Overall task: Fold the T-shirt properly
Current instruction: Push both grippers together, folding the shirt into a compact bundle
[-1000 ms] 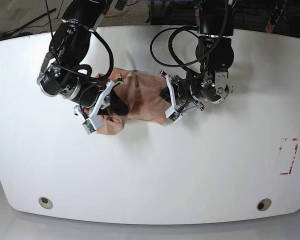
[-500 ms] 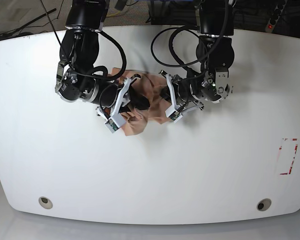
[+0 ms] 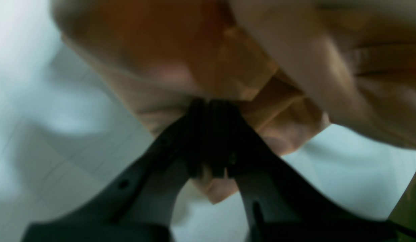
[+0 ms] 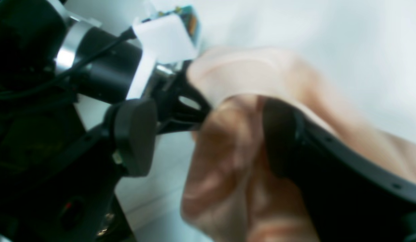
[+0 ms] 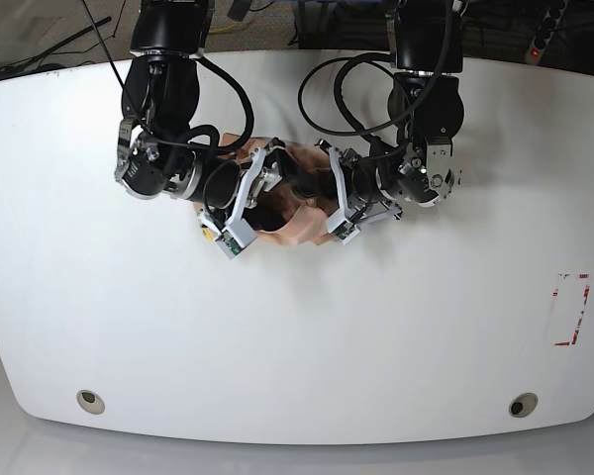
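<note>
Left hand [image 3: 210,111] pinches the T-shirt [image 5: 295,210] edge; right hand [image 4: 208,134] gapes wide around bunched cloth

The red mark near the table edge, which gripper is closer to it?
Left. The left gripper pinches the shirt mid-table, on the red mark's side. The right gripper sits beyond the shirt, farther away.

T-shirt [image 5: 295,213]: soft peach cloth | table [image 5: 307,336]: smooth white | jaws: matt black plastic
</note>
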`<state>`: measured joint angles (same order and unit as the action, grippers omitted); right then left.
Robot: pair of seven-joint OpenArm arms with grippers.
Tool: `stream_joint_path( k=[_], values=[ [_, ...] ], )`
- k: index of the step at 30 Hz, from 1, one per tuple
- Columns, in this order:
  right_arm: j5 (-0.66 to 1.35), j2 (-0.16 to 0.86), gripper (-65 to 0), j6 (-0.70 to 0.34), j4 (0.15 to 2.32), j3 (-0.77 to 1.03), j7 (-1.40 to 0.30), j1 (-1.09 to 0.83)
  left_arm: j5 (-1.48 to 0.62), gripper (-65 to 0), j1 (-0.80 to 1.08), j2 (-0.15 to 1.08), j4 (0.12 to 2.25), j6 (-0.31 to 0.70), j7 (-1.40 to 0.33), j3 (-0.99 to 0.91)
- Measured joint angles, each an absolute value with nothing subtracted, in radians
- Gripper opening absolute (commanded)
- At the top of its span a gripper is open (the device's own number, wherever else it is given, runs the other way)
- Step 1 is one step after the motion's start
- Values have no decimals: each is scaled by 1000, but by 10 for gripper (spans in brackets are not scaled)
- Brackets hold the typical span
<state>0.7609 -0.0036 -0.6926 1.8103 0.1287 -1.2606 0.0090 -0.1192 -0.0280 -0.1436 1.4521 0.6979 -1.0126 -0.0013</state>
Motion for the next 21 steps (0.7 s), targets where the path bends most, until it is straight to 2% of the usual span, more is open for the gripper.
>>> stream_joint_path(
  k=[5, 13, 21],
  values=[
    [763, 20, -182, -693, 1916, 192, -1259, -33, -77, -614, -27, -146, 1547, 698, -1055, 0],
    [765, 18, -182, -693, 1945, 245, -1260, -111, -60, -618, -18, -127, 1753, 697, -1070, -6],
    [761, 50, -182, -693, 1945, 160, -1263, -145, -65, -619, 17, 4, 1894, 698, -1077, -1]
  ],
)
